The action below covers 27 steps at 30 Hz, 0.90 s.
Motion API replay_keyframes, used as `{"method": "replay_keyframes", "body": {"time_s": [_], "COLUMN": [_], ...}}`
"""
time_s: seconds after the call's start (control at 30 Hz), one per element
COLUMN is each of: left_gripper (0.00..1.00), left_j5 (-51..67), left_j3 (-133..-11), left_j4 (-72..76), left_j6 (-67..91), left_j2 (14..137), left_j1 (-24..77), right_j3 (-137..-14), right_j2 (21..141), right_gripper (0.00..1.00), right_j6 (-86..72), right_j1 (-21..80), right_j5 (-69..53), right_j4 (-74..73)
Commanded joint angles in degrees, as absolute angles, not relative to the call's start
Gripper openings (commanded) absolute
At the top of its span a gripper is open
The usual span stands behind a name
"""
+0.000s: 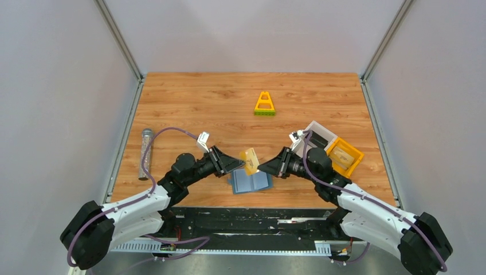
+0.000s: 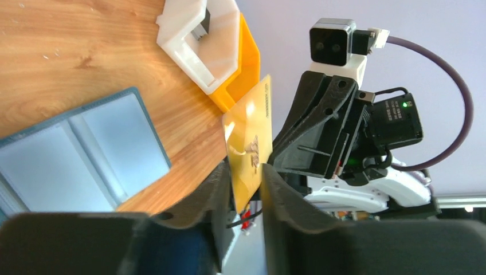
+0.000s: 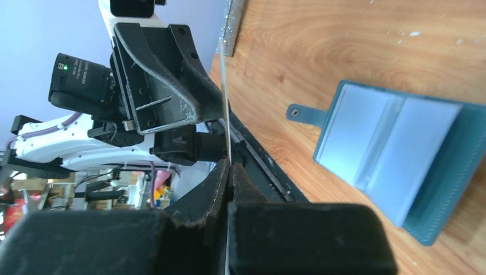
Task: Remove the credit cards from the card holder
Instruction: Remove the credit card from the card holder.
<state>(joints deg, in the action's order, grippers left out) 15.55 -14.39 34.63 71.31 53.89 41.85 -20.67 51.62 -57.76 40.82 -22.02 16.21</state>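
Fingertips of the right gripper [image 3: 229, 167] are pressed almost fully together on a thin gold-yellow credit card [image 3: 224, 103], which shows edge-on in the right wrist view and stands up out of the pinch. The left gripper [image 2: 245, 172] meets the same card from the opposite side. Its two fingers [image 2: 220, 195] stand a little apart with the card's lower part between them, and the card's gold face [image 2: 247, 137] is turned partly toward the left wrist camera. Whether these fingers actually press on it, I cannot tell.

From above, the two grippers point at each other and the card [image 1: 250, 159] sits between them, lifted off the wooden tabletop [image 1: 200, 103].

Just below it lies the slate-blue bifold card holder [image 1: 252, 183] — open and flat, pocket panels up, close to the near edge and about midway along it. A small tab [image 3: 295, 113] sticks out from one side.

Near the right edge, a white plastic bin [image 1: 314, 134] and a yellow plastic bin [image 1: 344, 156] sit touching. A yellow triangular plastic frame [image 1: 264, 105] stands toward the far edge — well apart from the arms. A silvery glittered tube [image 1: 145, 153] lies along the left edge.
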Motion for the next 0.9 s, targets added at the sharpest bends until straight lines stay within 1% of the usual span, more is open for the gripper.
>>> {"method": "replay_keyframes", "body": {"time_s": [0.0, 0.03, 0.07, 0.1, 0.17, 0.23, 0.4, 0.57, 0.7, 0.77, 0.8, 0.83, 0.87], "left_gripper": [0.41, 0.49, 0.51, 0.57, 0.63, 0.67, 0.72, 0.73, 0.71, 0.63, 0.54, 0.48, 0.38], "left_j5": [15.43, 15.54, 15.86, 16.06, 16.52, 17.09, 22.60, 29.33, 34.22, 36.02, 36.55, 37.79, 38.32], "left_j3": [-15.75, -16.53, -16.88, -17.60, -18.94, -20.45, -25.82, -30.02, -31.61, -32.15, -32.36, -32.40, -32.38], "left_j4": [34.95, 32.78, 31.81, 29.71, 26.40, 23.21, 18.88, 16.91, 17.73, 18.40, 19.08, 19.60, 20.77], "left_j6": [68.73, 67.94, 66.34, 65.51, 63.07, 60.43, 52.61, 47.28, 45.88, 45.62, 45.66, 46.07, 46.37], "left_j2": [52.00, 51.57, 50.58, 50.03, 48.11, 47.41, 49.41, 55.13, 58.17, 59.67, 60.11, 61.02, 61.40], "left_j1": [41.73, 41.69, 41.73, 41.70, 41.73, 41.71, 41.74, 41.73, 41.75, 41.75, 41.75, 41.75, 41.75], "right_j3": [-24.29, -24.81, -25.25, -25.68, -26.32, -27.45, -30.14, -31.19, -31.38, -31.38, -31.33, -31.40, -31.38], "right_j2": [48.64, 47.82, 46.98, 46.26, 45.24, 44.77, 46.29, 47.73, 48.34, 48.89, 49.07, 49.20, 49.07], "right_gripper": [0.00, 0.00, 0.00, 0.00, 0.00, 0.00, 0.00, 0.00, 0.00, 0.00, 0.00, 0.00, 0.01], "right_j6": [-48.87, -47.09, -45.25, -43.51, -40.72, -38.34, -34.97, -33.89, -33.83, -33.92, -33.99, -34.05, -34.16], "right_j1": [36.74, 35.01, 33.18, 30.66, 27.16, 25.68, 25.64, 25.67, 25.74, 25.77, 25.75, 25.76, 25.70], "right_j5": [-26.99, -29.16, -31.63, -34.39, -40.54, -45.41, -53.46, -58.25, -59.23, -59.48, -59.37, -59.10, -58.24], "right_j4": [10.36, 8.01, 5.81, 3.65, 1.03, -1.26, -4.84, -5.18, -5.19, -5.15, -5.18, -5.19, -5.44]}}
